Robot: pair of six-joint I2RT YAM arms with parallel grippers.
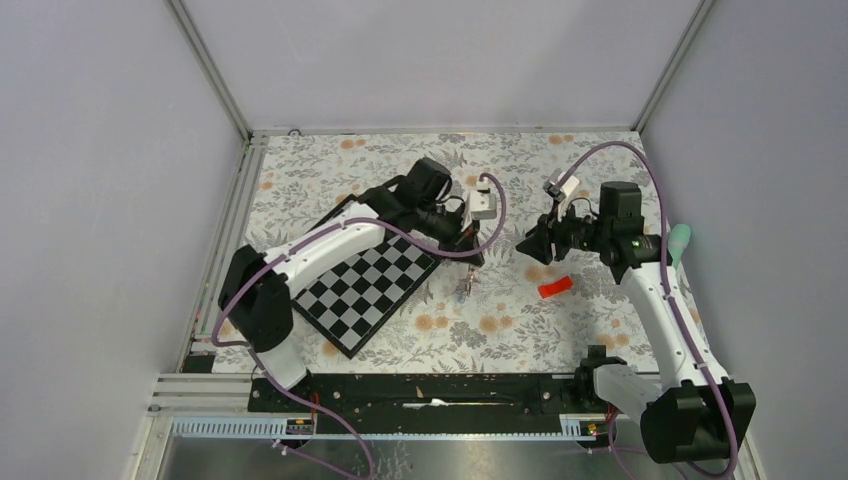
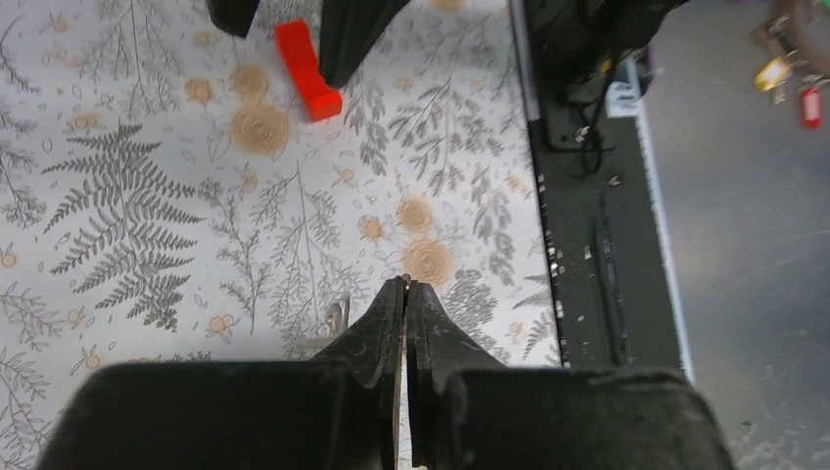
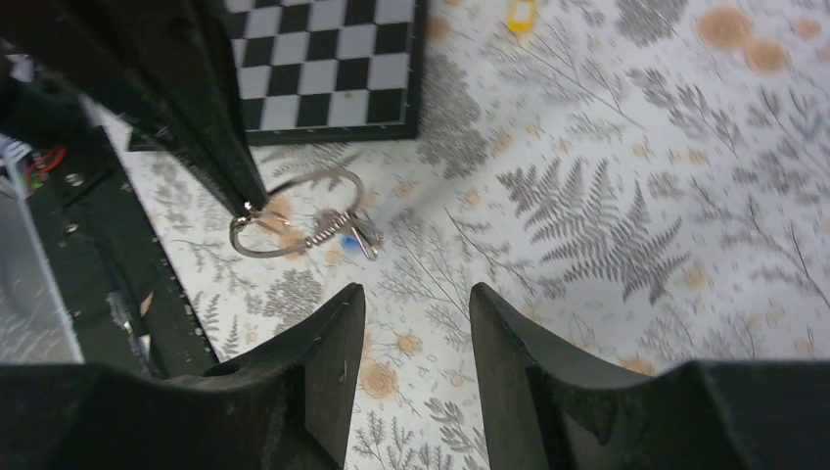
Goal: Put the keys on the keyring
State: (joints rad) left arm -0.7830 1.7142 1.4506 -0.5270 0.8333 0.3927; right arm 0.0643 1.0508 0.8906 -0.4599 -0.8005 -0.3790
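Start at the near edge of the tabletop (image 1: 520, 335), where your 2 arms are bolted. Your left arm reaches from the near left corner up over the chessboard (image 1: 372, 283), which lies turned at an angle on the left half of the floral tabletop.

Just past the board's right corner, near the middle of the tabletop, your left gripper (image 2: 404, 284) has its jaws pressed together. The right wrist view shows their tips clamped on the rim of the keyring (image 3: 262, 251). The ring hangs just off the board's edge, clear of the tabletop. The keys (image 3: 343, 235) bunch at the side of the ring away from the jaws, touching it, and 1 of them shows a blue cap (image 3: 349, 238). They hang from the ring.

To the right of the ring, apart from it and toward the right edge, a red block (image 1: 555, 287) lies flat on the tabletop. Just beyond that block your right gripper (image 3: 416, 292) hovers, pointing left toward the ring. Its jaws are apart, with only the floral pattern showing in the gap.

In the right wrist view, 1 small yellow tag (image 3: 520, 15) lies on the tabletop near the board. At the right edge, beside your right arm, there is a pale green object (image 1: 680, 240) too small to make out.
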